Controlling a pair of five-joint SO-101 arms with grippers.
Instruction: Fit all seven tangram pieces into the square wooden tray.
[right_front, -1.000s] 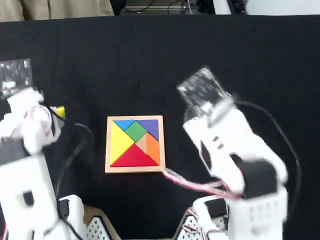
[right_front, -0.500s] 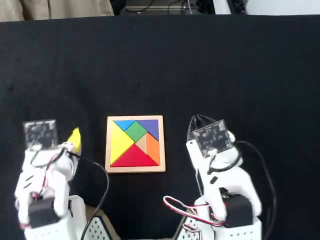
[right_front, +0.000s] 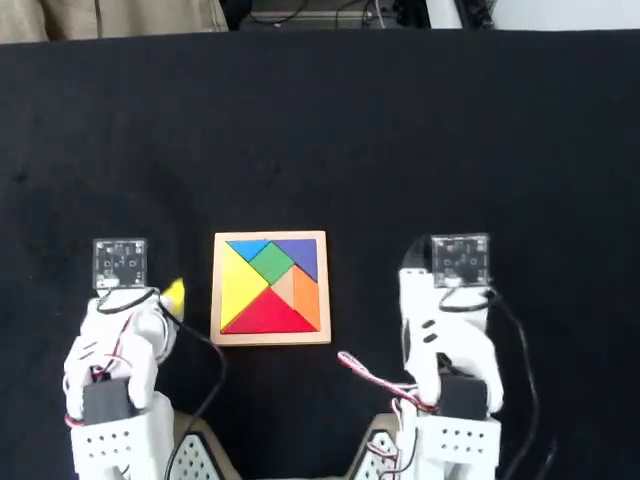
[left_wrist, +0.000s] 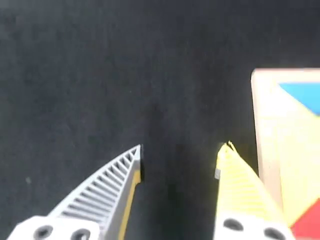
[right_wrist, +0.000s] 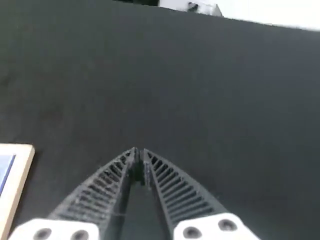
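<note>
Lower left of the high view: left arm (right_front: 110, 370) folded by its base. The left gripper (left_wrist: 180, 150) is open, jaws well apart w/ nothing btwn them, just beside the tray's left edge.

Centre: square wooden tray (right_front: 270, 342) flat on the tabletop (right_front: 450, 130). It is packed w/ yellow triangle (right_front: 238, 285), red triangle (right_front: 268, 315), blue pc (right_front: 247, 248), green pc (right_front: 272, 262), purple pc (right_front: 301, 254), orange pc (right_front: 307, 295) and pale wood pc (right_front: 284, 290). That makes seven, no gaps visible.

Lower right: right gripper (right_wrist: 136, 152) closed on nothing, near the tray's right side.

Judged: task looks done, w/ maybe a flush-seating check left.

Tabletop: black cloth. Top edge: beige fabric (right_front: 120, 15), cables (right_front: 330, 12).
</note>
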